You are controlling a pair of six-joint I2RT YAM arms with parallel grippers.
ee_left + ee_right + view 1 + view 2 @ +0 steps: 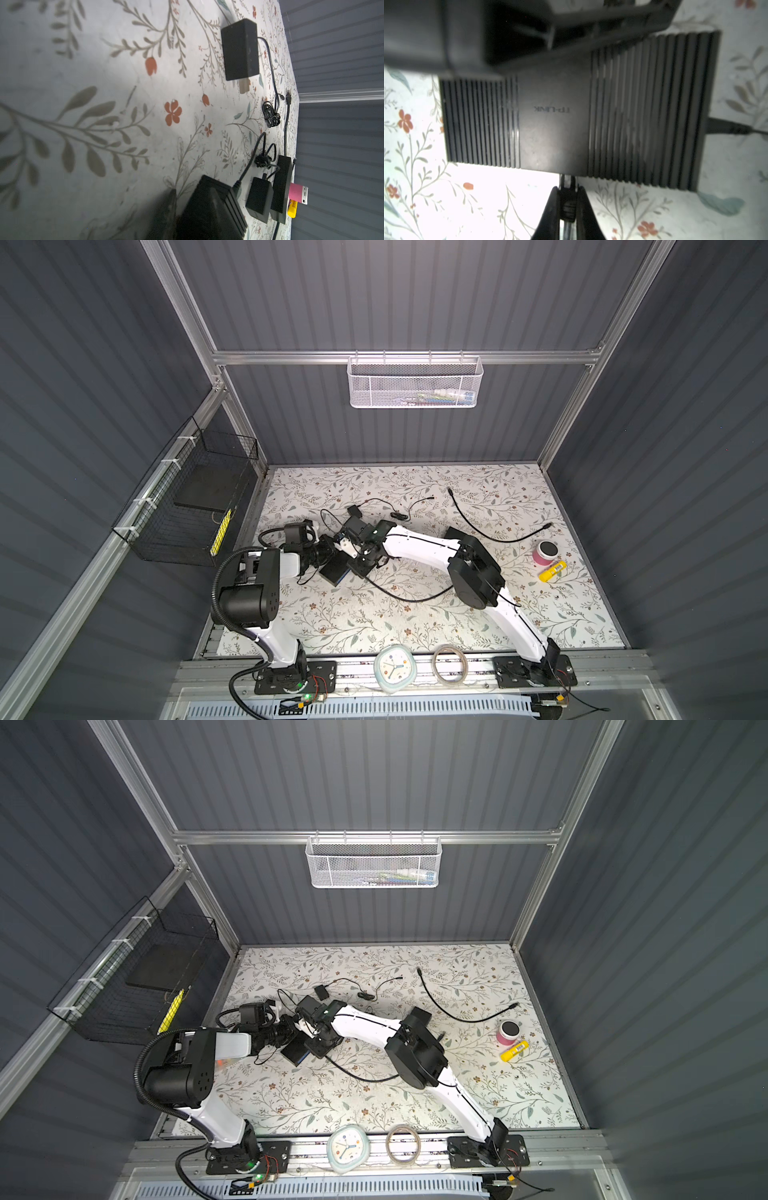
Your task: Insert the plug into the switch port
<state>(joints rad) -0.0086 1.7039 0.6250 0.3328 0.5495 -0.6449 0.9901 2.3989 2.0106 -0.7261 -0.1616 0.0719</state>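
Note:
The switch (332,570) (296,1050) is a flat black ribbed box with a blue strip, left of the table's middle. In the right wrist view the switch (554,128) fills the frame. My right gripper (566,189) (360,568) is shut on the plug (566,199), whose clear tip touches the switch's near long edge. The switch port is hidden under that edge. My left gripper (329,551) (178,207) is part open by the switch (212,207) at its opposite long edge; one dark finger (166,207) shows beside it.
A black cable (407,597) runs from the switch's short end across the mat. A power adapter (354,511) with its thin cord lies behind the grippers. A loose black cable (490,531), a pink cylinder (544,552) and a yellow tube (552,571) lie to the right.

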